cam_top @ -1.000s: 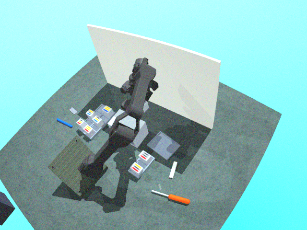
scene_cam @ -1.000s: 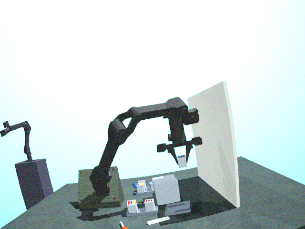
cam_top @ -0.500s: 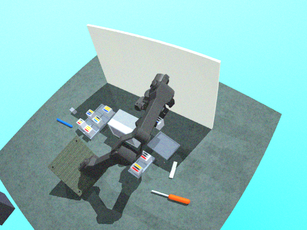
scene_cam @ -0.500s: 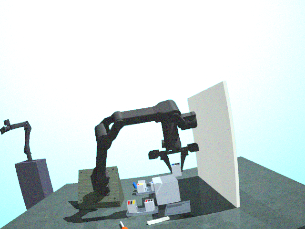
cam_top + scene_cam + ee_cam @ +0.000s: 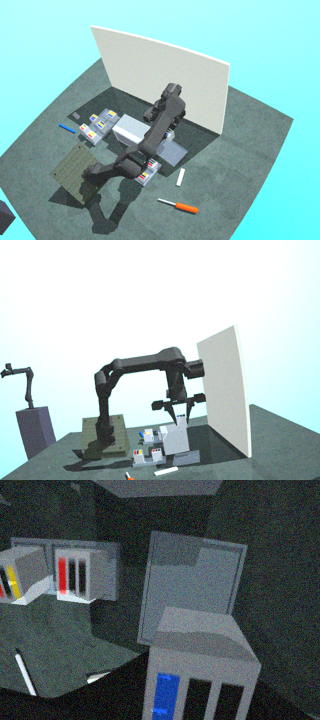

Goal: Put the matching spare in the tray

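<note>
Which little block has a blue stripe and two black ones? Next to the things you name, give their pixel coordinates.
The block (image 5: 169, 135) (image 5: 181, 421) (image 5: 205, 640) in the gripper (image 5: 181, 423). The other blocks all show some red or yellow.

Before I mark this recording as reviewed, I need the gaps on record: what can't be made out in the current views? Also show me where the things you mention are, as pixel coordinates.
- Code on the back of the mounted unit: no current view shows it legibly.
- Held spare (image 5: 169, 135) (image 5: 181, 421) (image 5: 205, 635): lower part of its striped face cut off by the wrist view's bottom edge.
- Screwdriver handle (image 5: 186, 207): mostly cut off by the exterior view's bottom edge.
</note>
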Controlling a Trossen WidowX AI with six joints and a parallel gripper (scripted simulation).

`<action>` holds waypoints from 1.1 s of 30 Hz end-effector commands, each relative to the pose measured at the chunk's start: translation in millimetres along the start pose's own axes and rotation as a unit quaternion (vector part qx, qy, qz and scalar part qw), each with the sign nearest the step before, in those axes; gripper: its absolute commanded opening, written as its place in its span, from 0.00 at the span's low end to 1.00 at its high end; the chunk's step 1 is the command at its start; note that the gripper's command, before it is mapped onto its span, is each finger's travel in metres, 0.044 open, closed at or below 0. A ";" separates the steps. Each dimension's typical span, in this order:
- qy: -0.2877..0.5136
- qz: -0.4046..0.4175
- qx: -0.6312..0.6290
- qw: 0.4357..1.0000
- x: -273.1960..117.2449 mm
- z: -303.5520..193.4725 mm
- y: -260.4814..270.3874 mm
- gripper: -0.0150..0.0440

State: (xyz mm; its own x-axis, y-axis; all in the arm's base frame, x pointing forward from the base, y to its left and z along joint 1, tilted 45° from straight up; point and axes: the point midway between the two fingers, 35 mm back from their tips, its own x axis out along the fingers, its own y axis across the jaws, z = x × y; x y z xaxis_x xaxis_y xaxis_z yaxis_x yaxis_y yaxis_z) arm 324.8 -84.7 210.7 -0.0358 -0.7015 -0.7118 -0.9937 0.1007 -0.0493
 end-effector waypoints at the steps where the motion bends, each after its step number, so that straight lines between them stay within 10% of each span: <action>1: 0.001 -0.001 -0.002 1.000 2.5 -0.5 0.7 0.25; 33: -0.001 -0.001 -0.002 1.000 27.1 0.4 -3.2 0.25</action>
State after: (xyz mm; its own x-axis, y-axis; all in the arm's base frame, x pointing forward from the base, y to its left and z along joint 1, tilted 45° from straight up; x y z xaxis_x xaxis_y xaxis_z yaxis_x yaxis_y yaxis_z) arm 328.1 -102.2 192.6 -0.0337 -0.6982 -0.7151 -0.9936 0.1007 -0.0514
